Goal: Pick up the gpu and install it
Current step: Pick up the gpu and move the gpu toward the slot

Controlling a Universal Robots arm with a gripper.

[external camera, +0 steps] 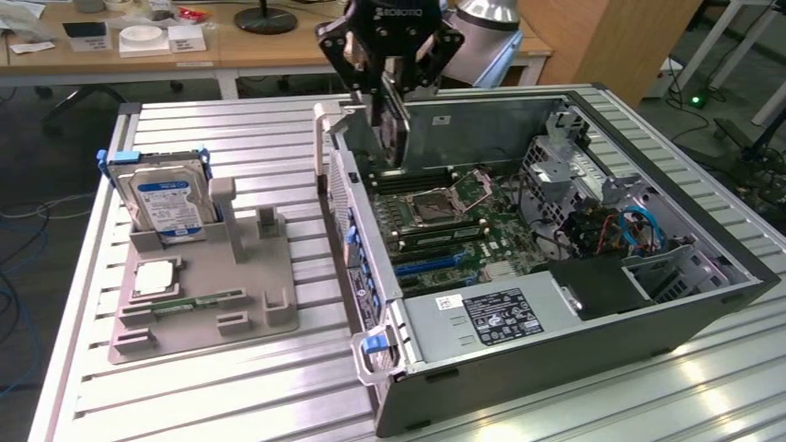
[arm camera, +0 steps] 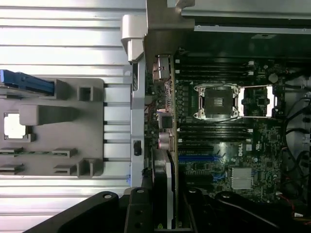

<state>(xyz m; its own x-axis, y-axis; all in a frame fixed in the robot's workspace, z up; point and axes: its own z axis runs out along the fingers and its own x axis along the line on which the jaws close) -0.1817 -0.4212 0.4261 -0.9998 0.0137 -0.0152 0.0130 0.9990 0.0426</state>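
The gripper (external camera: 390, 92) hides part of the gpu (external camera: 395, 133).

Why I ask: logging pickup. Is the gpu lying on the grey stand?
No, the claw holds the gpu above the open case.

text robotiq | on housing (external camera: 400, 17) above fingers (external camera: 359, 66) | text dell | on motherboard (arm camera: 241, 151)

Raised exterior, downward wrist; shared motherboard (external camera: 491, 230).
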